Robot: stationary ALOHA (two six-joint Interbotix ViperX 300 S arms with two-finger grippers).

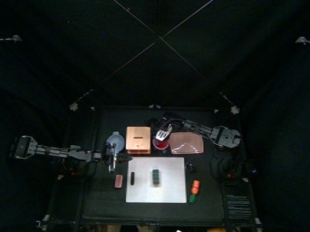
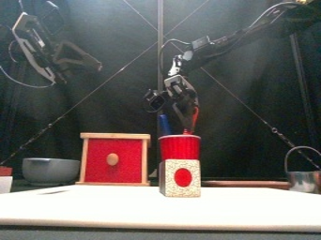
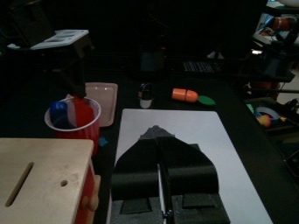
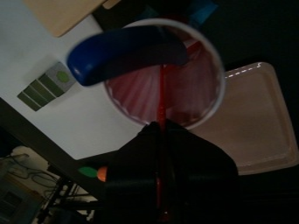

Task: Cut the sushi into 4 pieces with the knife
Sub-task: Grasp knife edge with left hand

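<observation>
**Red knife clamped in the right hand at the cup, sushi roll on the board**

Right hand (image 4: pixel 163 131) has its 2 jaws pressed together on the red knife (image 4: pixel 163 92). The knife's thin edge runs between the jaws and down into the red cup (image 2: pixel 179 147). The blue knife (image 4: pixel 122 48) sits in the same cup, with its broad end lying across the rim. In the front view this hand hangs directly above the cup. The right arm comes in from the right to about the middle of the table (image 1: pixel 91 204).

The cup stands toward the back of the table, between the wooden box (image 1: pixel 136 139) on its left and the pink tray (image 1: pixel 188 143) on its right. The box's red drawer front faces forward.

In front of these 3 lies the white cutting board (image 1: pixel 176 168). The sushi roll (image 1: pixel 157 176) rests near the middle of the board as 1 dark bar, lying front to back and apart from both hands. From the front, the roll's end shows as a pale square with a red round centre, just before the cup.

Left hand (image 3: pixel 162 140) has its jaws together on nothing. It is high up at the board's left side, in front of the box.

A small reddish toy (image 1: pixel 119 180) lies left of the board, and an orange and green toy (image 1: pixel 194 188) lies right of it. A blue-grey bowl (image 2: pixel 51 170) sits left of the box, and a round metal cutter (image 2: pixel 302 178) sits at the far right.
</observation>
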